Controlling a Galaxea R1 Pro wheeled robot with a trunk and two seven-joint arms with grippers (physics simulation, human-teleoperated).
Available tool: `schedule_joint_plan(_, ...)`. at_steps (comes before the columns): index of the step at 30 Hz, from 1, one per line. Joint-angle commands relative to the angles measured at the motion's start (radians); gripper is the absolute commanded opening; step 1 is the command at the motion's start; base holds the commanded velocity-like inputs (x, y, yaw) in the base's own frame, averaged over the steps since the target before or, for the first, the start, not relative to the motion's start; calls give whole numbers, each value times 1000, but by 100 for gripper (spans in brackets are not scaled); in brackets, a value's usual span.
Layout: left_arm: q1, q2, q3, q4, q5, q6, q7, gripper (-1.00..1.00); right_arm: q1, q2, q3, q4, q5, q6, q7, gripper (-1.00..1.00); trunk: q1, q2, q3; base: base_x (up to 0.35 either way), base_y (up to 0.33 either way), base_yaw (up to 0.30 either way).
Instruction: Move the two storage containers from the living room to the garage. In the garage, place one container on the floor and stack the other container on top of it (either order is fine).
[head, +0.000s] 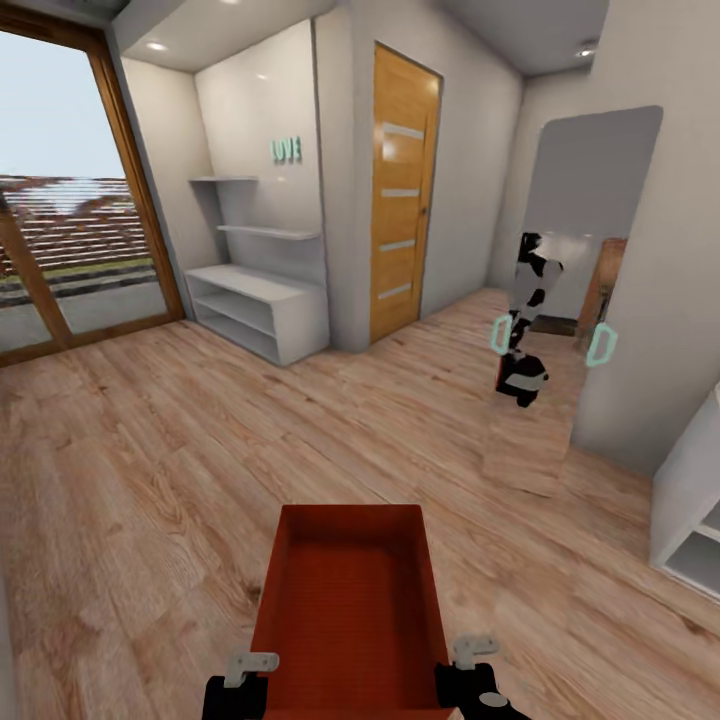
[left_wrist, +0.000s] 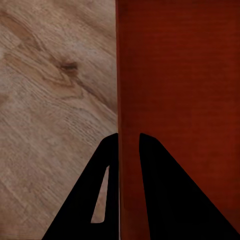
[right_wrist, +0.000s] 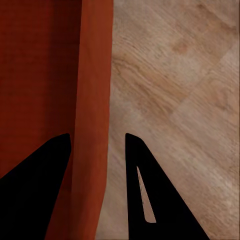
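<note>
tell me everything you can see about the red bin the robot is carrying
The storage container is a red-orange rectangular open-top bin with thin plain walls and a faintly ribbed inside, empty as far as its floor shows. It is carried level above the light wood plank floor, long axis pointing away from the robot. The left end effector straddles its left wall and the right end effector its right wall, one finger inside, one outside.

A home interior, seemingly a hallway: light wood plank floor (head: 150, 450), tall wooden door with frosted strips (head: 402, 190), white wall shelves (head: 262, 232) under teal "LOVE" letters (head: 286, 150), large wood-framed glazed door (head: 70, 190).
</note>
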Motion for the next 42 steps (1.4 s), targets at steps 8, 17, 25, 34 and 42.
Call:
schedule_joint_plan(8,-1,0,28,0,-12,-4,13,-100,-1,0,-1,1,-3,-3,-8,-100,0,0,-1,347,0,285)
schedule_joint_plan(17,-1,0,28,0,-12,-4,13,-100,-1,0,-1,1,-3,-3,-8,-100,0,0,-1,347,0,279)
schedule_joint_plan(25,-1,0,28,0,-12,-4,13,-100,-1,0,-1,1,-3,-3,-8,-100,0,0,-1,347,0,59)
schedule_joint_plan(34,-1,0,28,0,-12,-4,13,-100,-1,0,-1,1,-3,-3,-8,-100,0,0,-1,347,0,2)
schedule_joint_plan(42,-1,0,28,0,-12,-4,13,-100,-1,0,-1,1,-3,-3,-8,-100,0,0,-1,347,0,0)
